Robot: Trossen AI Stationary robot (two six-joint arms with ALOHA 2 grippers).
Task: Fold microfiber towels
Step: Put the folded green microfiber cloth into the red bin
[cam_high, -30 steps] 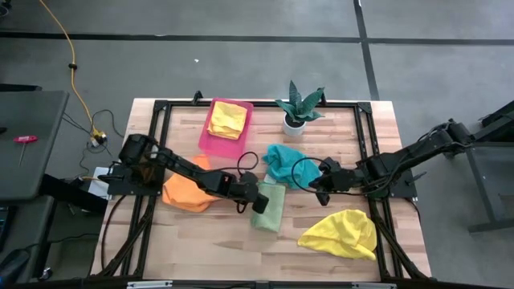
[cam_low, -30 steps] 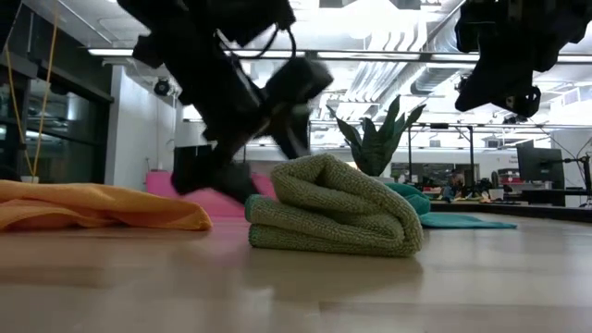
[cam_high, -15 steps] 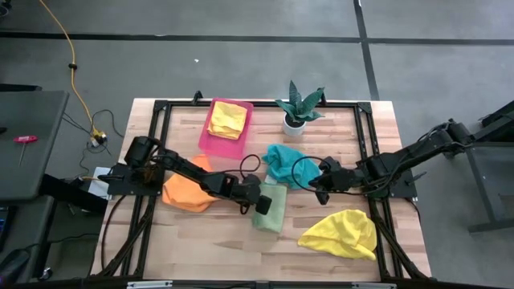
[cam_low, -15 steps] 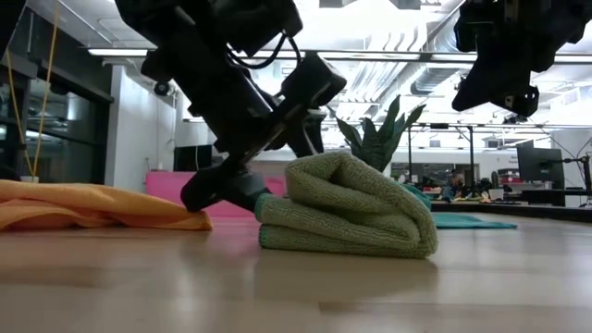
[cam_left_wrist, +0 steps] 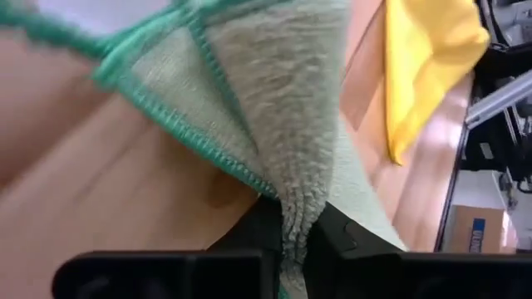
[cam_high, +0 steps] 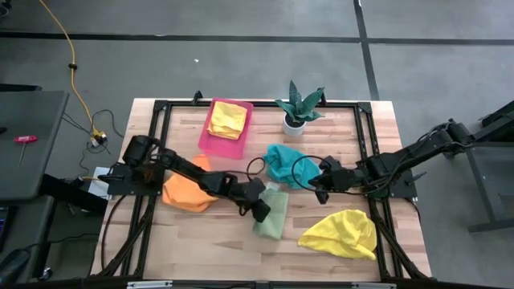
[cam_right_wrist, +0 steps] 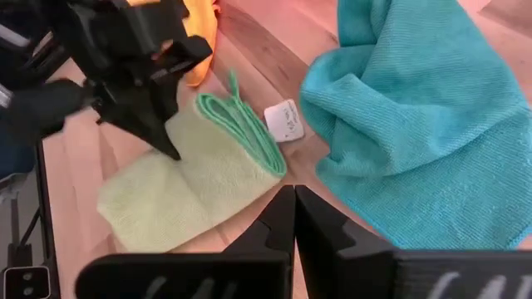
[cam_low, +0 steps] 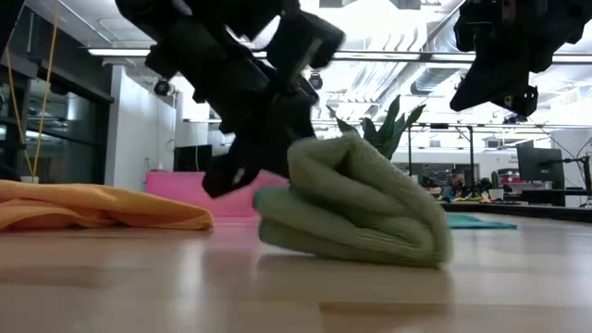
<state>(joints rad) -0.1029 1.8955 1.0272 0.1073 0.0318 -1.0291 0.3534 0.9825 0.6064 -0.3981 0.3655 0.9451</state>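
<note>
Light-green towel (cam_high: 271,218) carries a small white tag (cam_right_wrist: 284,121), writing unreadable; left pincer (cam_high: 260,210) grasps its edge.

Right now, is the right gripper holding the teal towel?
No. In the right wrist view the right gripper is shut on nothing, hanging clear of the teal towel lying on the table.

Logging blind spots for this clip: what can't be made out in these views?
- Left wrist view: the left gripper fingers' tips, buried in the light green towel.
- Low view: the teal towel, mostly behind the green one.
- High view: how the yellow towel in the pink tray is folded, too small.
- Low view: the right gripper, cut off by the top edge.
</note>
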